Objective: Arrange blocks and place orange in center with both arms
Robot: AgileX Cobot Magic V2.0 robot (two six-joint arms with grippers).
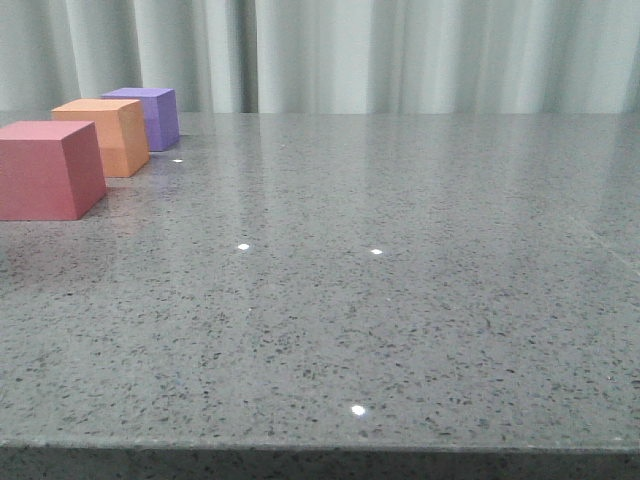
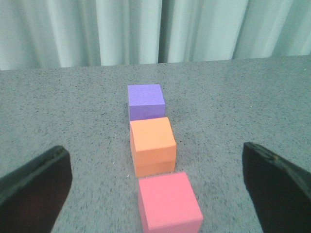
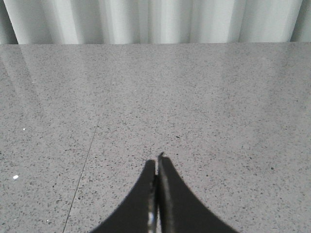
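Your left gripper [image 2: 155, 194] has its jaws spread wide and holds nothing; the two dark fingers [image 2: 34, 189] sit far out to either side of the line of cubes. Straight ahead of those jaws, the three blocks run away from you in a single file on the speckled grey counter [image 2: 243, 107]. The red cube [image 2: 169, 201] is nearest, lying below and ahead of the open jaws. Just beyond it is the orange cube [image 2: 152, 144], and farthest from the jaws is the purple cube [image 2: 145, 101]. The orange one stands in the middle of the row, close to both neighbours; you cannot tell whether the cubes touch.

Your right gripper [image 3: 157, 194] has its jaws pressed together with nothing between them. Ahead of it you see only bare counter and the pale curtain [image 3: 155, 19] behind.
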